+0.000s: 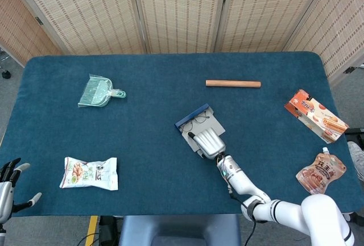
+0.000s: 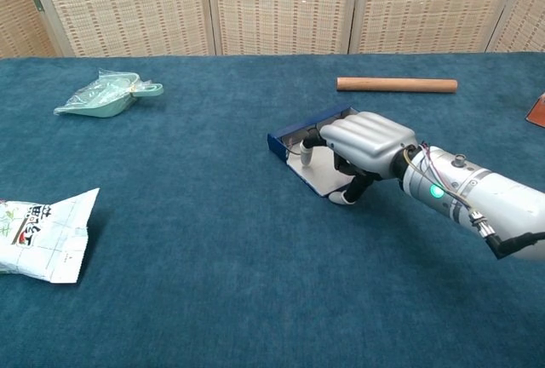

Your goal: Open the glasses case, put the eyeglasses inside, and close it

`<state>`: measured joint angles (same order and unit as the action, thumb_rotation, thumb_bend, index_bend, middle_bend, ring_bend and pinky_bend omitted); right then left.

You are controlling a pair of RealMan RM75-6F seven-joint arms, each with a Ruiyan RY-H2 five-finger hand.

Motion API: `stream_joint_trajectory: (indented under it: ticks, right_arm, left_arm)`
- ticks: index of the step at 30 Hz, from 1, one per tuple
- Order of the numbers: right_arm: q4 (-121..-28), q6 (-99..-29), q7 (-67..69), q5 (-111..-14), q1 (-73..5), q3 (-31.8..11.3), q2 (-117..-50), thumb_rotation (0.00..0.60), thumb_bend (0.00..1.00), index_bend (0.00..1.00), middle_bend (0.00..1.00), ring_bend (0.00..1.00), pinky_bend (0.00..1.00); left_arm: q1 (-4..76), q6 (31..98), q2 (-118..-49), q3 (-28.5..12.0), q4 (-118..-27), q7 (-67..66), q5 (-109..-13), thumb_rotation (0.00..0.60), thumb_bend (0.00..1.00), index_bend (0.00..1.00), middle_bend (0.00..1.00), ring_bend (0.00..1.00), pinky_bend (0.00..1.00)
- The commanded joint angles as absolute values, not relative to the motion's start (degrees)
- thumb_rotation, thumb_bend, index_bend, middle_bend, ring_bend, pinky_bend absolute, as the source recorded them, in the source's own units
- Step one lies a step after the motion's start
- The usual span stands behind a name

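No legible text. Printing on the snack bag (image 2: 38,230) far left of the right hand (image 2: 362,142), and on the orange box and the pouch, is too small to read.

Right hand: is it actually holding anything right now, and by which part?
Cannot tell for certain. The right hand lies over the open glasses case, fingers curled down at its lid, thumb at the near edge. The left hand holds nothing.

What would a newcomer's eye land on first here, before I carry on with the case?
The right hand near mid-table, lying over the open glasses case, with the eyeglasses showing in the case's far part. Next, the wooden rolling pin farther back, and the green dustpan on the far left side of the blue table.
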<state>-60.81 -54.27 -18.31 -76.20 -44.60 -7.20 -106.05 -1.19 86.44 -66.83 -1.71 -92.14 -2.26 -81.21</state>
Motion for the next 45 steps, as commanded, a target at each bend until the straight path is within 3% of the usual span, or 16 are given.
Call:
stream_joint_trajectory:
  ticks: [1,6,23,33,45]
  right_arm:
    - [-60.3,-54.5,-17.8,-76.7,-44.7,-7.2,-106.4,0.600,0.34,0.33,1.00,1.00,1.00]
    - [-59.6,-54.8,-16.9,-77.2,-44.8,-7.7,-106.4,0.600,0.40,0.34,1.00,1.00,1.00]
    - [-58.1,-52.9,-18.3,-76.7,-47.9,-10.6,-106.2,0.600,0.41,0.34,1.00,1.00,1.00]
    - [-54.8,-52.7,-17.4,-75.6,-48.1,-11.4,-106.9,0.600,0.44,0.52,1.00,1.00,1.00]
    - [-55.3,-54.0,-16.0,-76.6,-47.4,-10.7,-105.4,0.600,0.49,0.66,1.00,1.00,1.00]
  left_arm:
    - [-1.2,86.4,-66.8,-1.7,-92.1,-2.3,-81.2,0.600,0.20,0.24,0.12,0.11,0.19]
    - [-1.2,86.2,-66.7,-1.5,-92.0,-2.5,-81.2,0.600,0.20,0.24,0.12,0.11,0.19]
    - [-1.2,85.8,-66.8,-1.6,-92.0,-2.8,-80.7,0.600,0.20,0.24,0.12,0.11,0.19]
    - [-1.1,85.4,-66.7,-1.5,-92.2,-3.0,-80.5,0.600,0.20,0.24,0.12,0.11,0.19]
    - [-0.7,85.3,-66.8,-1.7,-92.6,-3.4,-80.8,0.600,0.20,0.24,0.12,0.11,0.19]
